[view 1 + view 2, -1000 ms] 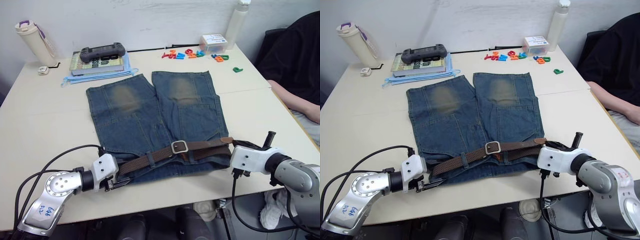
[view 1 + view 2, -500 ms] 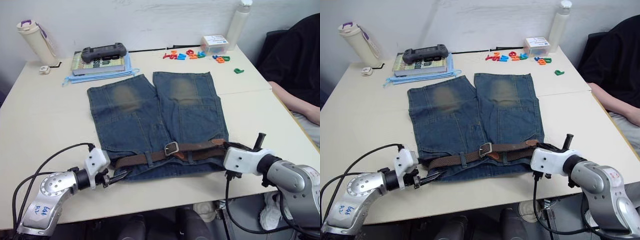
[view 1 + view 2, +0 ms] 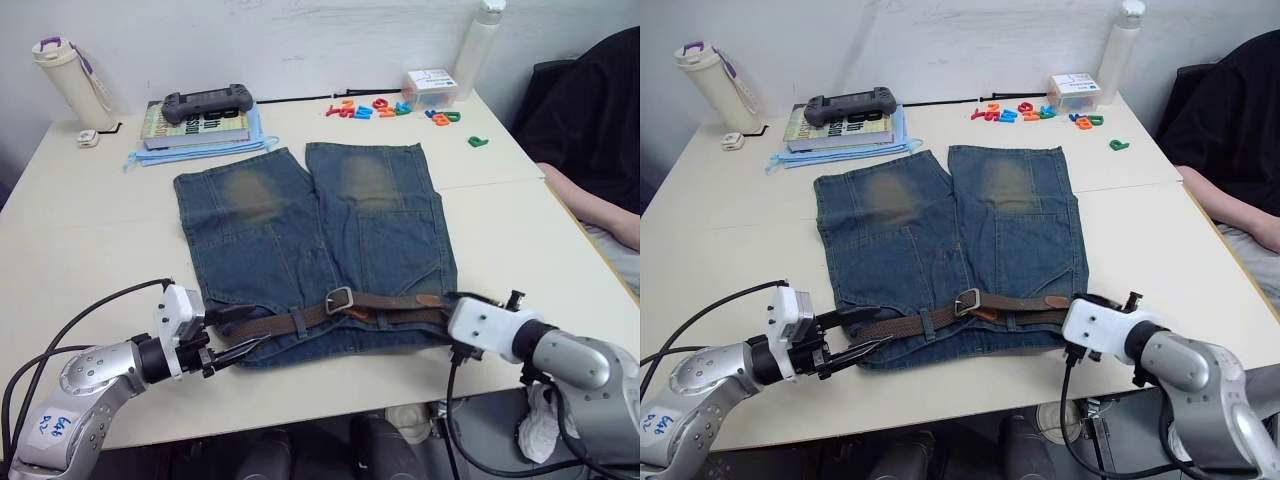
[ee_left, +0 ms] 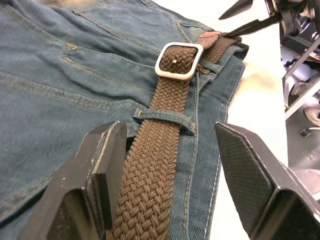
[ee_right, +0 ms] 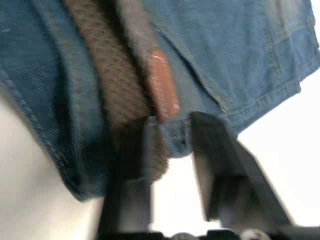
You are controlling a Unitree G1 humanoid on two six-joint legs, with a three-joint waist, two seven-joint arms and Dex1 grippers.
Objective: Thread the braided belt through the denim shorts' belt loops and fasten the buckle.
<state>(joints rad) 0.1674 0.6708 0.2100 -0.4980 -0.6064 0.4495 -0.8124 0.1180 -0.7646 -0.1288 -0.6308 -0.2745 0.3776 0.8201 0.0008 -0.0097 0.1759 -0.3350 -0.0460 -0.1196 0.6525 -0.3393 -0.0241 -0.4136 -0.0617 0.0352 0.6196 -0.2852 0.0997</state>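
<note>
On the pale table (image 3: 90, 230), my left claw (image 3: 232, 340) gapes wide astride the braided belt (image 4: 160, 160), gripping nothing. The belt lies under a belt loop (image 4: 162, 116) of the denim shorts (image 3: 300, 230), seemingly through the buckle (image 3: 338, 299). My right claw (image 5: 170, 145) stands parted at the belt's far end.

One denim shorts (image 3: 315, 240), one braided belt (image 3: 330, 312), one buckle (image 3: 338, 299), two bottles (image 3: 68, 80) (image 3: 476, 45), one book (image 3: 195, 125), one game controller (image 3: 207, 103).

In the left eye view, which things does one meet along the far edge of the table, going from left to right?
Tumbler → game controller on a book → coloured letters → small box → white bottle.
</note>
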